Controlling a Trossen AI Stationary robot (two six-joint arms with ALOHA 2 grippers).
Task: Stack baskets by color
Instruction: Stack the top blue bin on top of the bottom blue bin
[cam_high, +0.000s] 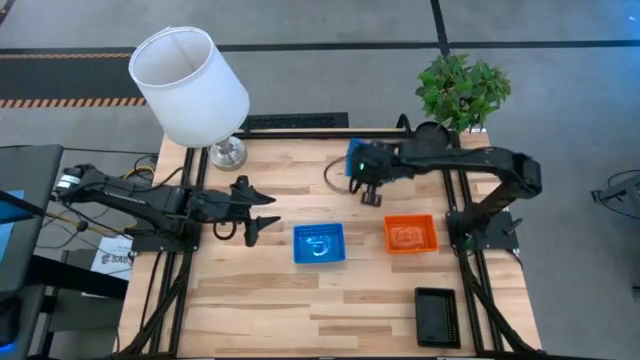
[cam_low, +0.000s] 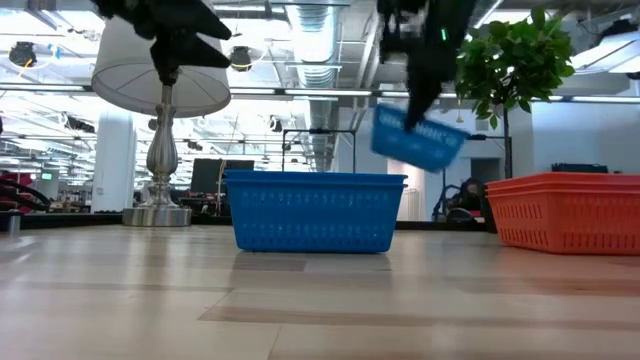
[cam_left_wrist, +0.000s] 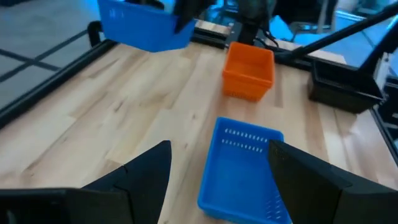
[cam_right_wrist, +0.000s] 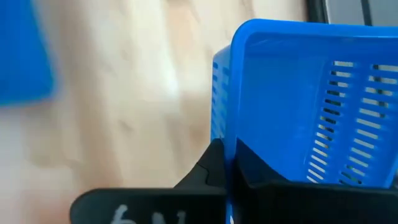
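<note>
Two blue baskets are in play: one blue basket on the table (cam_high: 319, 244) sits near the middle of the board, and the lifted blue basket (cam_low: 417, 137) hangs tilted in the air behind and above it, one wall pinched between the closed fingers of the right gripper (cam_high: 368, 190). Taking that resting basket as the landmark, the red-orange basket (cam_high: 410, 234) stands just to its right, the black basket (cam_high: 437, 316) lies farther right and nearer the front edge, and the left gripper (cam_high: 262, 208) hovers to its left with its fingers spread wide, holding nothing. The step in hand looks like the carry of the second blue basket toward its match. The next move, as I judge it, calls for bringing the held basket over the resting one, levelling it so the rims line up, then lowering it inside before the fingers let go. The tilt is the risk: a corner could catch the lower rim and shove it aside.
</note>
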